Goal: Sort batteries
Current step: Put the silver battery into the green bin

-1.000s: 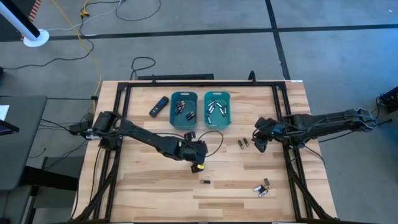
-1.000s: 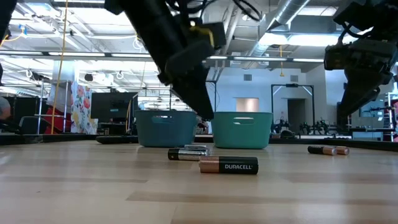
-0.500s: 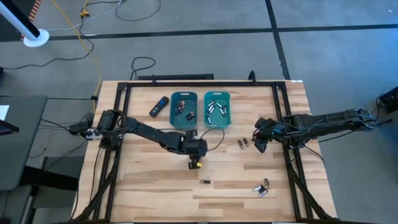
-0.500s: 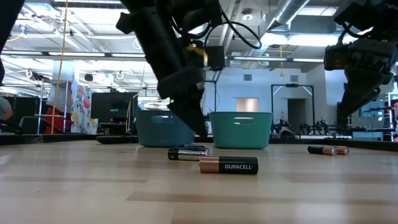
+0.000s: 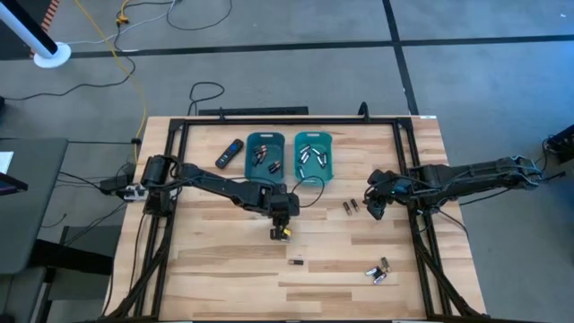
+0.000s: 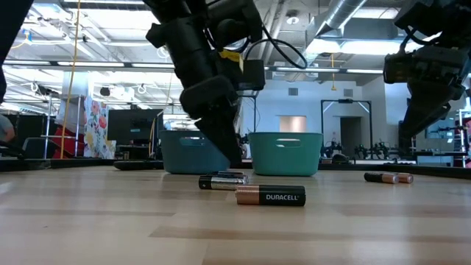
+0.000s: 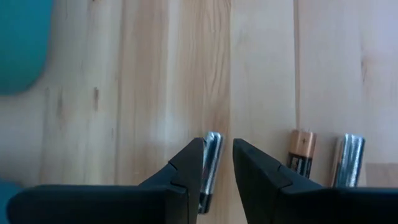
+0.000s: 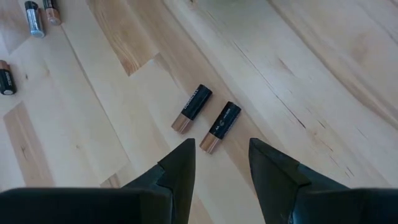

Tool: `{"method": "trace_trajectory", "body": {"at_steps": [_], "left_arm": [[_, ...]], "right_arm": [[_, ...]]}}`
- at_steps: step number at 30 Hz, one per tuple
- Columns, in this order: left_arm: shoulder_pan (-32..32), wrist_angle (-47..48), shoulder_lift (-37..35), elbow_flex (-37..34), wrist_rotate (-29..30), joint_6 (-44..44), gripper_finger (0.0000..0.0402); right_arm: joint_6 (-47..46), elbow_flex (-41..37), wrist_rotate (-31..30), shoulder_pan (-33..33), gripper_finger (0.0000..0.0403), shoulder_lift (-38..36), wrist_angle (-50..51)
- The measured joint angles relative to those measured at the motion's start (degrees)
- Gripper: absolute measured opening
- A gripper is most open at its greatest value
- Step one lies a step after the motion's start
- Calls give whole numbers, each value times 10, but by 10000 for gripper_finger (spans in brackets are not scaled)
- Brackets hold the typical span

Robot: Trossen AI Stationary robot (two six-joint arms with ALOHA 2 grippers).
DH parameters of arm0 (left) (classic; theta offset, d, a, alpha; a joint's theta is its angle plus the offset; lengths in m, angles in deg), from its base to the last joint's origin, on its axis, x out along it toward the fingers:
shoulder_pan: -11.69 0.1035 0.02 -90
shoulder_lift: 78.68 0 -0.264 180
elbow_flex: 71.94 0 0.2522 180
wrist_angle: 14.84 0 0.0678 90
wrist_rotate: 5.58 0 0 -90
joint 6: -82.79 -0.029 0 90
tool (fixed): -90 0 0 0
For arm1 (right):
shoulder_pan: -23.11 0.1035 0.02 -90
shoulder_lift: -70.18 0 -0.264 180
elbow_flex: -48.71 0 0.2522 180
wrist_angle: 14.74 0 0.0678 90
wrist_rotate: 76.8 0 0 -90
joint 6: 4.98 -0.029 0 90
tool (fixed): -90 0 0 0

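Note:
My left gripper hangs over mid-table in front of the two teal bins, fingers pointing steeply down. In the left wrist view its fingers stand open on either side of a silvery battery lying on the wood. A copper-ended battery and another silvery one lie beside it. Both bins hold several batteries. My right gripper waits open at the right, above and just short of two dark copper-ended batteries lying side by side. My left gripper straddles the silvery battery from above, with the fingers lying along its two long sides. One finger looks to be against the battery, and a narrow gap shows at the other. I cannot tell whether it touches. The battery lies on the table.
A black remote lies left of the bins. A single battery and a small cluster lie toward the near edge. In the low view a Duracell cell lies nearest, with others behind it.
My left gripper has shifted a little toward the far edge and the bins, sunk toward the table and rolled about its wrist. The batteries on the table have stayed where they were.

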Motion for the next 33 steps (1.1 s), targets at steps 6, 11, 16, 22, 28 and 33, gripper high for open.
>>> {"method": "trace_trajectory", "body": {"at_steps": [6,11,16,22,28,33], "left_arm": [[1,6,0,0,-2,-4,68],[2,4,0,-1,-2,-4,66],[3,-8,0,-18,-2,18,66],[3,-5,0,-22,2,55,71],[3,4,0,-26,8,42,95],[3,-2,0,-38,9,51,117]], "right_arm": [[0,0,0,0,166,0,0],[0,0,-1,0,166,0,0],[0,0,-2,0,166,0,0],[0,0,-3,0,166,0,0],[0,0,-3,0,166,0,0],[0,0,-3,0,166,0,0]]}}
